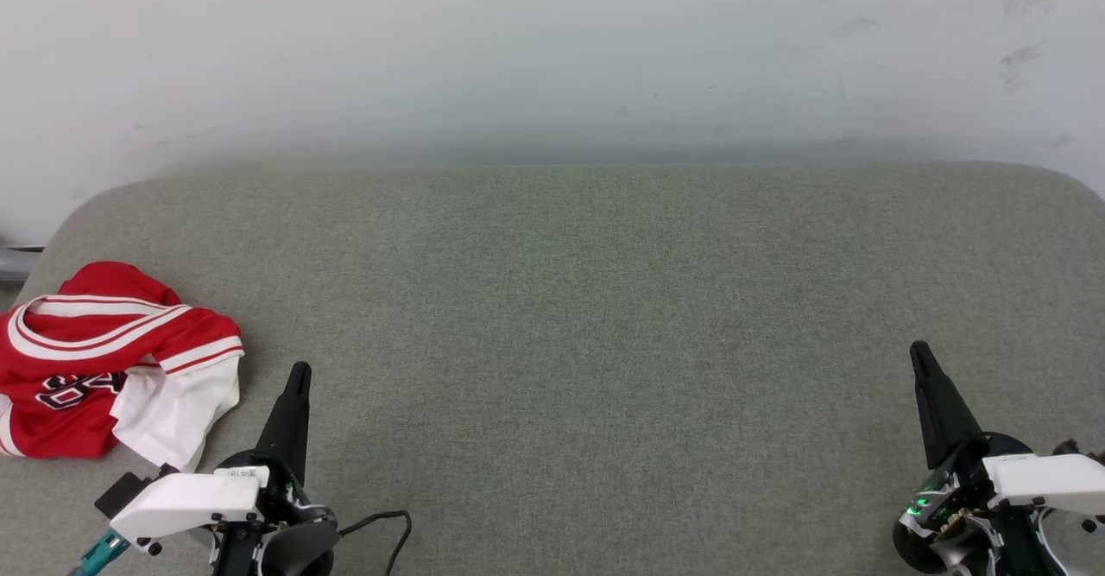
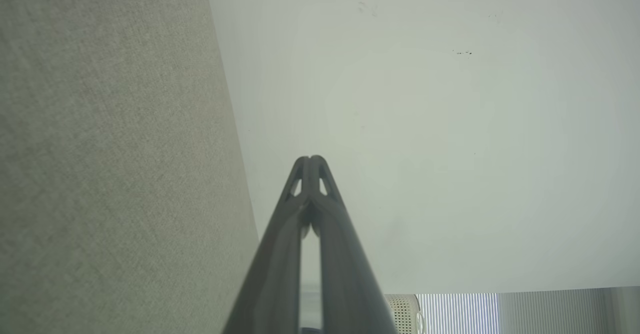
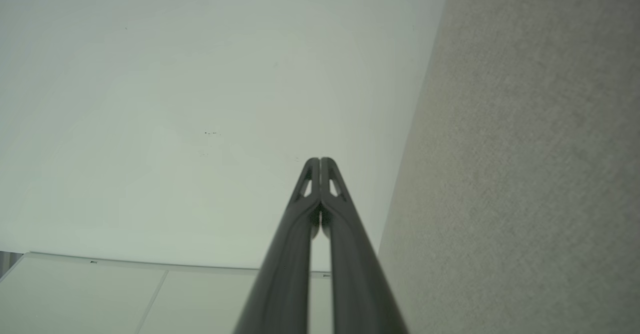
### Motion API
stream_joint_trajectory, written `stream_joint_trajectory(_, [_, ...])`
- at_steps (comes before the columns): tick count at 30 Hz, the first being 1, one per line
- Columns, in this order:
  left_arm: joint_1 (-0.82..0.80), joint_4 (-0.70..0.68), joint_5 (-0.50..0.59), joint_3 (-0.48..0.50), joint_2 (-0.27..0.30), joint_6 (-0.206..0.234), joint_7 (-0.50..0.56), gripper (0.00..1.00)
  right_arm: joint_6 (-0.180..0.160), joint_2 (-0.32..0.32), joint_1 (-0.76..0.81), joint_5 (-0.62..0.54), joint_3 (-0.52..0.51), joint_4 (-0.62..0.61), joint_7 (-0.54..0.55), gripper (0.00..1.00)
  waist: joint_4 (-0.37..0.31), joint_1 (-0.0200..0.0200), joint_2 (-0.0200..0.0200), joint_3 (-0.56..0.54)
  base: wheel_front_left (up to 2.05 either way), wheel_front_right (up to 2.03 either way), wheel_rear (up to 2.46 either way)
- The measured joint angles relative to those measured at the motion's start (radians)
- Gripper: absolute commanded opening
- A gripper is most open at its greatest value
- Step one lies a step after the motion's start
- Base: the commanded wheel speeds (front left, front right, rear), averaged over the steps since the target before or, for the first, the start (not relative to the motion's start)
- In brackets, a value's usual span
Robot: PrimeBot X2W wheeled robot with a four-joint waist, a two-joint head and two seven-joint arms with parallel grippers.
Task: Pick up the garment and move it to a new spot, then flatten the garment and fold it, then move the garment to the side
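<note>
Red and white cloth is my target. The garment [image 1: 104,360] lies bunched at the left edge of the grey fabric surface [image 1: 570,300], toward its near left corner, with striped trim on top and a white sleeve spilling toward the near edge. It is too crumpled for me to read a clear long axis, and part of it runs out of the head view. From my left gripper [image 1: 299,376] the heap sits close by on the left, apart from the fingers. My right gripper [image 1: 920,353] is well apart from it, near the right edge, so I judge this a left-arm reach. Both arms sit low at the near edge, fingers pressed together and holding nothing, pointing at the far edge and the pale wall [image 1: 552,58]. I'd spread the left fingers before swinging left.
</note>
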Motion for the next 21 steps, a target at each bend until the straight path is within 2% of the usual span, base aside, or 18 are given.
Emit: stream_joint_trajectory(21, [0.0,0.0,0.0,-0.001,0.0,0.0,0.0,0.0,0.0,0.0,0.0,0.0,0.0,0.0,0.0,0.0,0.0,0.0,0.0,0.0,0.0,0.0,0.0])
